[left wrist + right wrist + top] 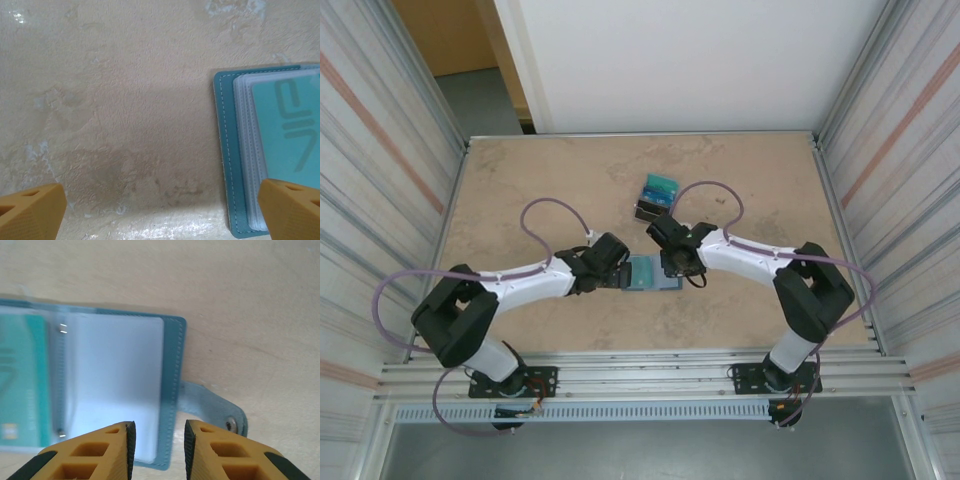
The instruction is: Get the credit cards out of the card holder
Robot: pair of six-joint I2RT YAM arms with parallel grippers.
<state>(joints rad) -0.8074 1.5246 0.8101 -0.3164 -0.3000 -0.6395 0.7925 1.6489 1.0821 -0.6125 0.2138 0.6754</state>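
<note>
At the card holder, left gripper and right gripper face each other.

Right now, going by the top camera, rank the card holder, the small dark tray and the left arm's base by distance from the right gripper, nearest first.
1. The card holder: mid-table, right under the right gripper.
2. The small dark tray: just beyond the gripper, toward the far wall.
3. The left arm's base: far off, at the near-left edge.
</note>
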